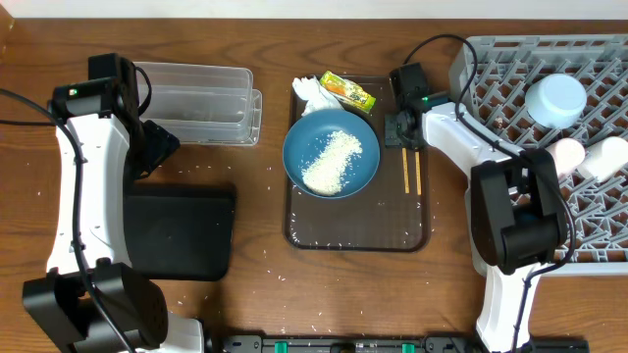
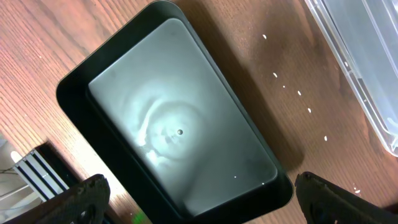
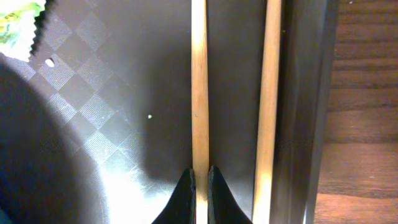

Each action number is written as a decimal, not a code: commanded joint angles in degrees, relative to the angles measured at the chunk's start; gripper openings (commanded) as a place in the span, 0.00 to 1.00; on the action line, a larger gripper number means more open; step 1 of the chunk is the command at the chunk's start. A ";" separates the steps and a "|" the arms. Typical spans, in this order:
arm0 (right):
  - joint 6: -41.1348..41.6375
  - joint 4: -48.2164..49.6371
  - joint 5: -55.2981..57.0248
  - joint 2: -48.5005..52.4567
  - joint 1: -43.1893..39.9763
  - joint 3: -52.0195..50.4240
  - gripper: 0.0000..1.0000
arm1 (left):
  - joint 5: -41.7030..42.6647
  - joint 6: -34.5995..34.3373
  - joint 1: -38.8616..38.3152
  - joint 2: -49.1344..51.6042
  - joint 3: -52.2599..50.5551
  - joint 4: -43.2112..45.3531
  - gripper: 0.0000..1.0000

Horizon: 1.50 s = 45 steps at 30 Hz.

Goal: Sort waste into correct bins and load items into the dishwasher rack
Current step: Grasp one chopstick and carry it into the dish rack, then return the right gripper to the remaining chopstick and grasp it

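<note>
**Wooden chopstick pinched, its twin lying loose**

Wooden pair lies parallel, slightly apart, along the serving tray's (image 1: 358, 221) right edge. The right gripper (image 3: 200, 177) is clamped on the inner chopstick (image 3: 199, 93) only, near its middle. The outer chopstick (image 3: 268, 93) sits against the tray's raised rim, untouched.

Judgement: even a middle grip on so thin a stick invites pivoting. Lift straight up and keep it level before carrying it to the dishwasher rack (image 1: 589, 206), right of the tray. The twin needs a second trip.

Left gripper (image 2: 200, 180) has its jaws wide and holds nothing. It hangs over the black tray (image 2: 74, 93), well left of the serving tray.
</note>
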 commanded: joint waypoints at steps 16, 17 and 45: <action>-10.80 -6.62 -3.45 -24.44 -16.70 4.07 0.01 | -0.44 0.37 0.22 -0.94 -0.13 -0.33 0.98; -12.24 -6.69 -4.02 -24.72 -17.81 4.07 0.01 | -0.44 0.37 0.22 -0.94 -0.13 -0.33 0.98; -14.78 -5.75 -4.79 -15.54 -21.66 3.80 0.59 | -0.44 0.37 0.22 -0.94 -0.13 -0.33 0.98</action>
